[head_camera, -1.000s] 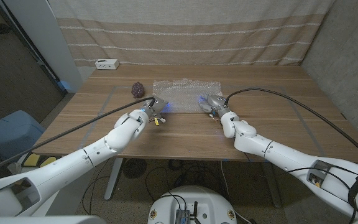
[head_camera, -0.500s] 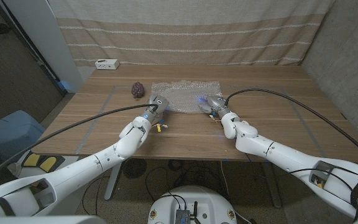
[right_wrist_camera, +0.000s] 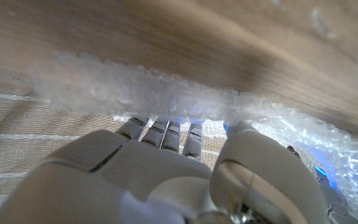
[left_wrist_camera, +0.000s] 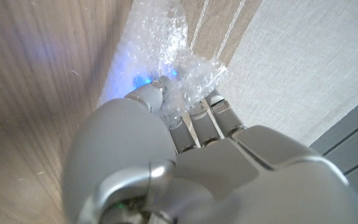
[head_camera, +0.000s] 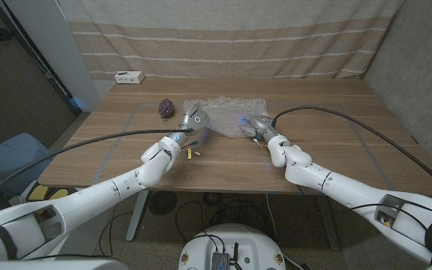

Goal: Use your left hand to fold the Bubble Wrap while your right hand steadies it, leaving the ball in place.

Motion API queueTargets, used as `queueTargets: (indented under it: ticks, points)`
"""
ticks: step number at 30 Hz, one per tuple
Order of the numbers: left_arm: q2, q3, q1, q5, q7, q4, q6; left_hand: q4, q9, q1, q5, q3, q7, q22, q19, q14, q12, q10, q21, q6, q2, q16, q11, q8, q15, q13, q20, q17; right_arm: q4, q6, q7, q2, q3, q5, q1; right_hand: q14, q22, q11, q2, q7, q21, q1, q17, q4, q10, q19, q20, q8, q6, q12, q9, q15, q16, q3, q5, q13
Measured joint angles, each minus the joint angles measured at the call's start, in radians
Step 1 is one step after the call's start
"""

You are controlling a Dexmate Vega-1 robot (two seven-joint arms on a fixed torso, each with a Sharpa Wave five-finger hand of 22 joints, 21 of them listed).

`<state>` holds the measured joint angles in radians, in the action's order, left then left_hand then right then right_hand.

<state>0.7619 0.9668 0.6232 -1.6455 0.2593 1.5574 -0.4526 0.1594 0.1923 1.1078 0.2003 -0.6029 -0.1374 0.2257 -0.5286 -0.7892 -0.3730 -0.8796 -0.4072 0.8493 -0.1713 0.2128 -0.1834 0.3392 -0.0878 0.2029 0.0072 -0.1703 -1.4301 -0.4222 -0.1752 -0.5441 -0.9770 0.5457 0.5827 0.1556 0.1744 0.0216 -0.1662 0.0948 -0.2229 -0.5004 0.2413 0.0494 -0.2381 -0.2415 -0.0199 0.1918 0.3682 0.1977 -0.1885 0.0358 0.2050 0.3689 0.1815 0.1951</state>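
A clear sheet of bubble wrap (head_camera: 229,111) lies on the wooden table (head_camera: 328,142) at its middle. My left hand (head_camera: 193,120) is raised over the sheet's near left corner and pinches a bunched piece of the bubble wrap (left_wrist_camera: 188,78) between thumb and fingers (left_wrist_camera: 213,115). My right hand (head_camera: 253,125) rests at the sheet's near right edge. Its fingers (right_wrist_camera: 166,132) reach to the bubble wrap (right_wrist_camera: 148,93), which hides the tips. A dark purple ball (head_camera: 166,108) sits on the table just left of the sheet, apart from both hands.
A small white box (head_camera: 128,76) stands at the table's far left edge, in front of a striped curtain (head_camera: 231,37). Faint blue tape lines (head_camera: 126,124) mark the tabletop. A blue chair (head_camera: 12,161) stands off the table's left side.
My left hand has risen and moved away from the near edge toward the far side, lifting the sheet's near left corner with it. My right hand and the ball have stayed put.
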Motion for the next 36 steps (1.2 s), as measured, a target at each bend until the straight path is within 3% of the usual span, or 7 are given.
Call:
queueTargets:
  ticks: [16,36]
  points:
    - [0.025,0.026,-0.113,-0.145,0.129,-0.011,0.069,0.002,0.001,0.000,-0.005,0.002,-0.021,0.000,0.019,0.000,0.011,-0.002,0.000,0.003,0.000,-0.006,-0.017,-0.007,0.000,0.000,-0.017,-0.006,-0.017,0.008,0.011,-0.007,-0.001,0.013,0.011,0.000,0.000,0.002,0.000,-0.006,0.004,0.000,-0.005,-0.004,-0.001,-0.004,0.004,0.001,0.005,0.003,0.000,0.000,0.000,0.004,0.000,0.000]
    - [-0.069,0.085,-0.239,-0.200,0.343,-0.090,0.084,0.002,0.006,0.000,-0.009,0.018,-0.033,-0.003,0.020,0.000,0.015,-0.008,-0.004,0.016,0.000,-0.006,-0.023,-0.021,0.000,0.004,-0.028,-0.009,-0.042,0.014,0.029,-0.016,-0.003,0.036,0.024,0.000,0.000,0.002,0.000,-0.004,0.007,0.000,-0.009,-0.004,-0.001,-0.006,0.005,0.000,0.007,0.003,0.000,0.000,0.000,0.004,0.000,0.000]
